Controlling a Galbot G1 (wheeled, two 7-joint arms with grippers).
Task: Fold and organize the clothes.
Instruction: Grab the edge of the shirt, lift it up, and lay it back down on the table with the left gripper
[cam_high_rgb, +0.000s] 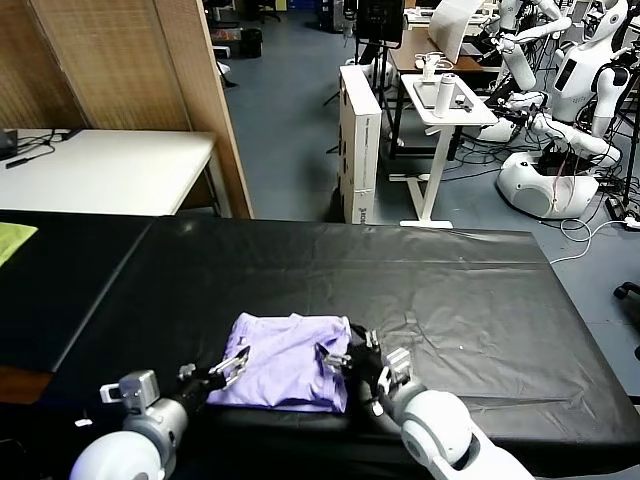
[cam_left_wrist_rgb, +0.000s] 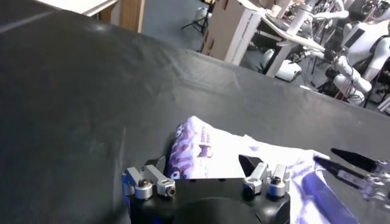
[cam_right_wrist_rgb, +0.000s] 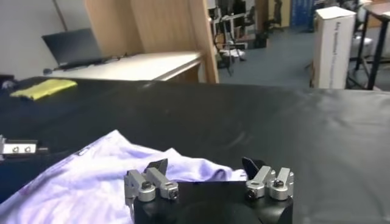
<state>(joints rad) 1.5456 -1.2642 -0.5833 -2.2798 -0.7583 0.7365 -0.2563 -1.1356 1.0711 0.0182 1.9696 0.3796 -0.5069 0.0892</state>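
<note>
Lavender T-shirt (cam_high_rgb: 287, 374) lies folded on black table (cam_high_rgb: 450, 290) — left gripper (cam_high_rgb: 232, 366), right gripper (cam_high_rgb: 335, 360) flank it, jaws apart.

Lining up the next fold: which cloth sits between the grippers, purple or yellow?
The purple T-shirt, bunched between both grippers. The yellow cloth lies far off at the left edge.

The T-shirt (cam_high_rgb: 288, 372) is looking like thin, soft, matt cloth, creasing loosely. The counter (cam_high_rgb: 450, 290) is wearing a black, faintly glossy, wrinkled plastic-like sheet. Both tools, left (cam_high_rgb: 236, 362) and right (cam_high_rgb: 334, 358), are showing bare brushed metal knuckles on matt black bodies.
</note>
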